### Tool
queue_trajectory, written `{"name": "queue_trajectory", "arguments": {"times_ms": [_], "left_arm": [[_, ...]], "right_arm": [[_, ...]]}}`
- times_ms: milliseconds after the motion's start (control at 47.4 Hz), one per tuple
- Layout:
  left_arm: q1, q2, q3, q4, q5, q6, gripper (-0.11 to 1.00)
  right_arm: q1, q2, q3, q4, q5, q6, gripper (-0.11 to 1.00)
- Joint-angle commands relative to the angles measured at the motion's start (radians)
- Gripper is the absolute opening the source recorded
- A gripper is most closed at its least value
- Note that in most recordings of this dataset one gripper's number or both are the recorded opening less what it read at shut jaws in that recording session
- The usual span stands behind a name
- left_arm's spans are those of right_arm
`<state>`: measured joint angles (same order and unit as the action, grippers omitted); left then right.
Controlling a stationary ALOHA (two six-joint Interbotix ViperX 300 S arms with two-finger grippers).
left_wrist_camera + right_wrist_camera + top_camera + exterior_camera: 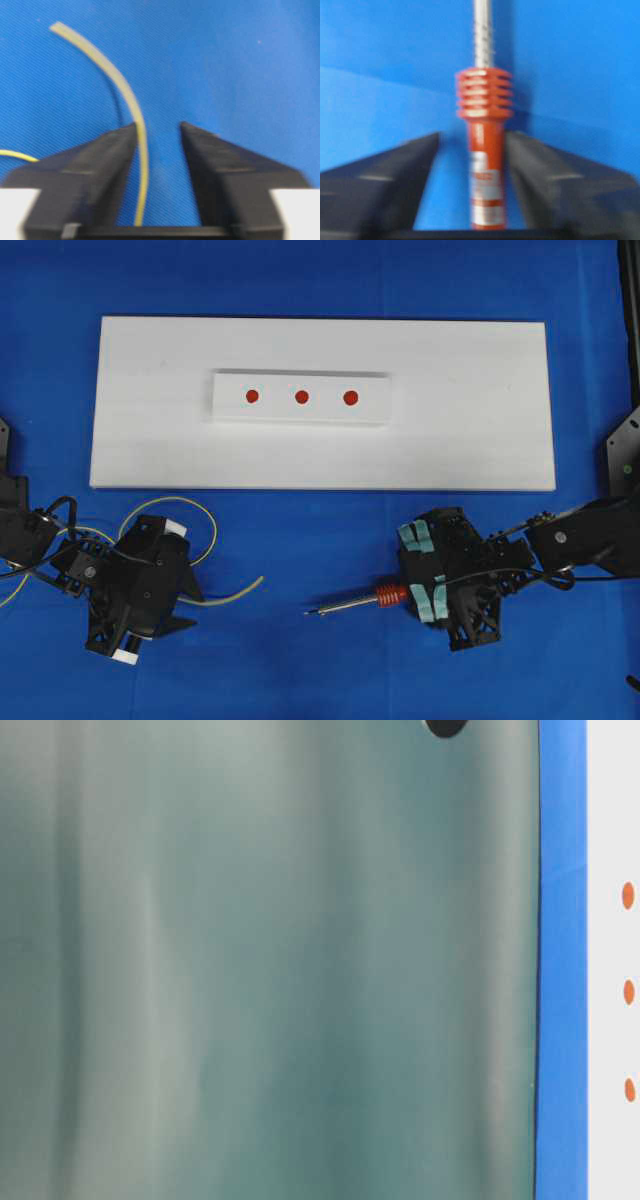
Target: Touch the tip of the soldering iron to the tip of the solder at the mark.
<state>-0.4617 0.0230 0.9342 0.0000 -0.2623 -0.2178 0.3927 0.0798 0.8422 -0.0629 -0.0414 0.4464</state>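
Observation:
The soldering iron lies on the blue cloth, its silver shaft pointing left. My right gripper is open around the iron's red-orange handle; there is a gap on the left side and the right finger is close against it. The thin yellow solder curves out to the right of my left gripper. In the left wrist view the solder runs between the open jaws of that gripper, beside the left finger and unclamped. Three red marks sit on a small white block.
The small block rests on a large white board across the back of the blue table. The table-level view is mostly filled by a blurred grey-green surface; three orange dots show at its right edge.

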Motion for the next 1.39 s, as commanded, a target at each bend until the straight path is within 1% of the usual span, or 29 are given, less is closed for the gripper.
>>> {"name": "queue_trajectory", "arguments": {"times_ms": [0, 42, 105, 148, 190, 274, 359, 443, 506, 527, 612, 675, 738, 780, 865, 1055, 1181, 1266, 1371], "left_arm": [[-0.005, -0.02, -0.023, 0.002, 0.0, -0.005, 0.45], [-0.005, -0.031, -0.029, 0.002, 0.011, -0.002, 0.56], [-0.003, -0.051, -0.037, 0.002, 0.034, 0.002, 0.71], [-0.003, -0.071, -0.044, 0.002, 0.051, 0.003, 0.77], [0.002, -0.1, -0.052, 0.002, 0.074, 0.005, 0.8], [0.018, -0.152, -0.061, 0.002, 0.114, 0.006, 0.78], [0.051, -0.218, -0.063, 0.002, 0.15, 0.011, 0.77], [0.086, -0.281, -0.057, 0.003, 0.179, 0.029, 0.77], [0.11, -0.327, -0.049, 0.003, 0.19, 0.061, 0.77], [0.121, -0.341, -0.046, 0.003, 0.19, 0.074, 0.76], [0.164, -0.402, -0.028, 0.003, 0.189, 0.141, 0.76], [0.195, -0.442, -0.012, 0.003, 0.184, 0.179, 0.76], [0.229, -0.479, 0.003, 0.003, 0.176, 0.21, 0.76], [0.25, -0.506, 0.017, 0.002, 0.169, 0.222, 0.76], [0.298, -0.572, 0.054, 0.003, 0.147, 0.239, 0.76], [0.371, -0.742, 0.149, 0.002, 0.141, 0.242, 0.76], [0.399, -0.876, 0.229, 0.003, 0.141, 0.244, 0.76], [0.41, -0.94, 0.273, 0.003, 0.141, 0.242, 0.76], [0.411, -1.011, 0.322, 0.003, 0.147, 0.242, 0.76]], "right_arm": [[-0.002, -0.023, -0.014, 0.005, 0.003, -0.003, 0.6], [-0.002, -0.037, -0.014, 0.003, 0.008, -0.005, 0.73], [-0.002, -0.064, -0.014, 0.002, 0.02, -0.012, 0.88], [-0.002, -0.095, -0.014, -0.003, 0.04, -0.015, 0.92], [-0.003, -0.124, -0.014, -0.009, 0.061, -0.017, 0.89], [-0.006, -0.204, -0.017, -0.032, 0.121, -0.017, 0.85], [-0.018, -0.279, -0.02, -0.06, 0.173, -0.017, 0.86], [-0.04, -0.35, -0.02, -0.101, 0.224, -0.017, 0.85], [-0.06, -0.403, -0.017, -0.132, 0.25, -0.017, 0.85], [-0.071, -0.43, -0.014, -0.149, 0.261, -0.017, 0.85], [-0.107, -0.497, -0.006, -0.198, 0.284, -0.017, 0.85], [-0.138, -0.548, 0.005, -0.235, 0.291, -0.017, 0.85], [-0.175, -0.609, 0.028, -0.273, 0.295, -0.017, 0.85], [-0.195, -0.646, 0.043, -0.288, 0.296, -0.017, 0.85], [-0.235, -0.729, 0.074, -0.304, 0.308, -0.015, 0.85], [-0.302, -0.945, 0.158, -0.307, 0.373, -0.014, 0.85], [-0.327, -1.055, 0.225, -0.307, 0.382, -0.008, 0.84], [-0.336, -1.108, 0.272, -0.304, 0.376, -0.003, 0.84], [-0.339, -1.147, 0.336, -0.298, 0.325, 0.0, 0.84]]}}
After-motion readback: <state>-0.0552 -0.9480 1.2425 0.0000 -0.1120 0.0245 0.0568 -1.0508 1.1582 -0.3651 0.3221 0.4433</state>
